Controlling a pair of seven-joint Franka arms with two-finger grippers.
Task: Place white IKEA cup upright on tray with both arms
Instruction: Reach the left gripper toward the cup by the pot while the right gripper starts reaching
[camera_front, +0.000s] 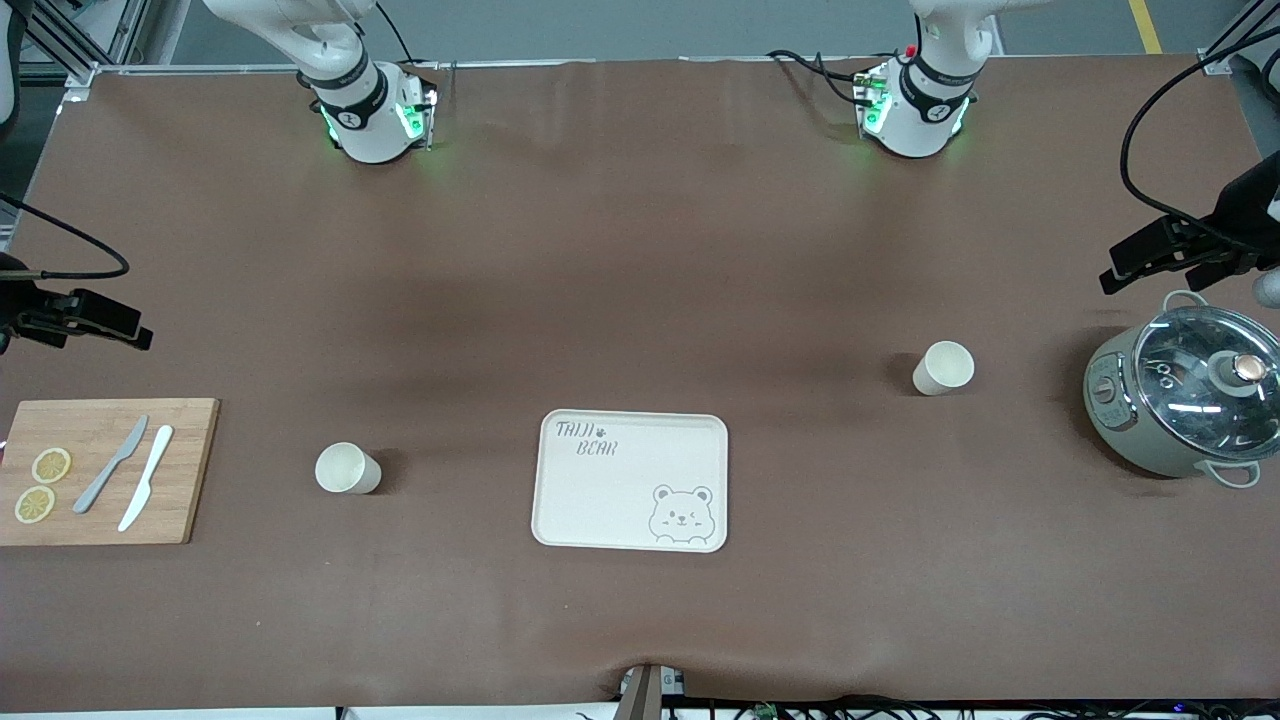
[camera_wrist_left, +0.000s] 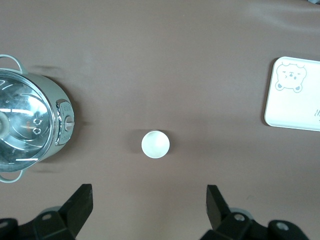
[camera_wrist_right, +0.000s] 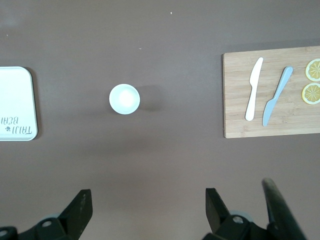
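Note:
The cream-white tray (camera_front: 630, 500) with the bear drawing lies empty at the table's middle, near the front camera. One white cup (camera_front: 943, 367) stands upright toward the left arm's end, beside the pot. A second white cup (camera_front: 347, 468) stands upright toward the right arm's end, between tray and cutting board. My left gripper (camera_front: 1112, 265) hangs open and empty high over the table by the pot; its wrist view shows the cup (camera_wrist_left: 155, 144) in line with its open jaws (camera_wrist_left: 150, 192). My right gripper (camera_front: 120, 322) hangs open and empty above the cutting board's end; its wrist view shows the other cup (camera_wrist_right: 124, 99) and the gripper (camera_wrist_right: 149, 197).
A grey-green pot (camera_front: 1185, 400) with a glass lid stands at the left arm's end. A wooden cutting board (camera_front: 185, 470) with two knives and two lemon slices lies at the right arm's end. The tray's edge shows in both wrist views (camera_wrist_left: 295, 107) (camera_wrist_right: 17, 102).

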